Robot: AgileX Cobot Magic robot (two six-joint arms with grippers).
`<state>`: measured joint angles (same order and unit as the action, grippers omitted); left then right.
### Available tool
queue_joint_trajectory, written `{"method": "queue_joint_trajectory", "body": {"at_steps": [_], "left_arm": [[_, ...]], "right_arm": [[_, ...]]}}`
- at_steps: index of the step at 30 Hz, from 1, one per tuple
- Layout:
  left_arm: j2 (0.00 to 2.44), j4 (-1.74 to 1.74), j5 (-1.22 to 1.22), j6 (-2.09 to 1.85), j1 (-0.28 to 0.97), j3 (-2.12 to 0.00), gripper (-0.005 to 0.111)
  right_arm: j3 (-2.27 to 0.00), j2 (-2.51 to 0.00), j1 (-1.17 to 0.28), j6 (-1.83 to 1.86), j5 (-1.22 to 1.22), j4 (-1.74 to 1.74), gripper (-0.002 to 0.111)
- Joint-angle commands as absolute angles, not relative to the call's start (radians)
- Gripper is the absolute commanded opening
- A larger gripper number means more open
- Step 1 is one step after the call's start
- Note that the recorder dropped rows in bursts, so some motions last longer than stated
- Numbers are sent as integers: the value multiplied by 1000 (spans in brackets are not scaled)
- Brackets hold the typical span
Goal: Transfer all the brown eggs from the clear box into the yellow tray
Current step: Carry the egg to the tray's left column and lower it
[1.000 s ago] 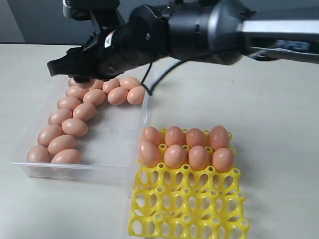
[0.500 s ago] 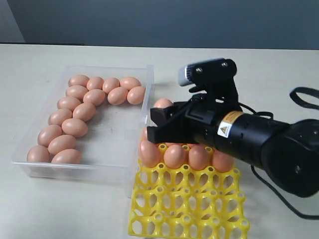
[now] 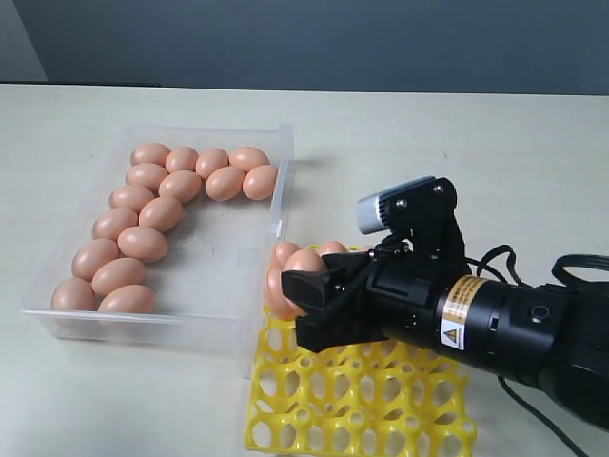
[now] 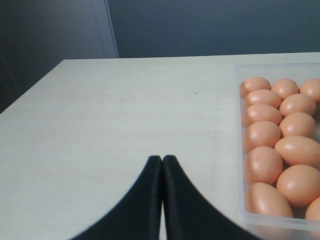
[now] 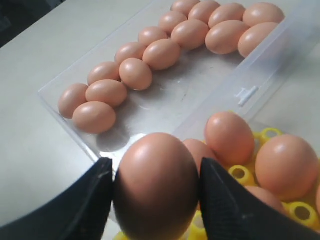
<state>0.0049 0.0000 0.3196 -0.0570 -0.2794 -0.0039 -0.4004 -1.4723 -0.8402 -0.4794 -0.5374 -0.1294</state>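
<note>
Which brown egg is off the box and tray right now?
The brown egg clamped in the right gripper, over the yellow tray. Every other egg lies in the clear box or sits in a tray cup.

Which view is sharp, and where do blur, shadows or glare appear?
Exterior view: even, soft light, no motion blur, faint shadows under the brown eggs in the clear box. Right wrist view: the held egg fills the foreground, slightly soft, with a broad dull highlight. Left wrist view: the shut left gripper is a featureless black shape.
</note>
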Motion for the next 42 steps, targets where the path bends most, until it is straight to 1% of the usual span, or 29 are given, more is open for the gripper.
{"method": "queue_joint_trajectory", "body": {"at_steps": [1, 6, 13, 21, 34, 42], "left_arm": [[0, 0, 309, -57, -275, 0, 0], [0, 0, 309, -57, -275, 0, 0], [0, 0, 309, -57, -275, 0, 0], [0, 0, 309, -57, -275, 0, 0], [0, 0, 309, -57, -275, 0, 0], [0, 0, 309, -57, -275, 0, 0]], "right_arm": [[-393, -1500, -839, -522, -625, -237, -1], [-393, -1562, -839, -553, -647, -287, -1], [-393, -1672, -839, -553, -775, -291, -1], [-395, -1768, -839, -551, -817, -291, -1], [-395, -1779, -839, -429, -844, -275, -1], [-395, -1804, -839, -393, -848, -160, -1]]}}
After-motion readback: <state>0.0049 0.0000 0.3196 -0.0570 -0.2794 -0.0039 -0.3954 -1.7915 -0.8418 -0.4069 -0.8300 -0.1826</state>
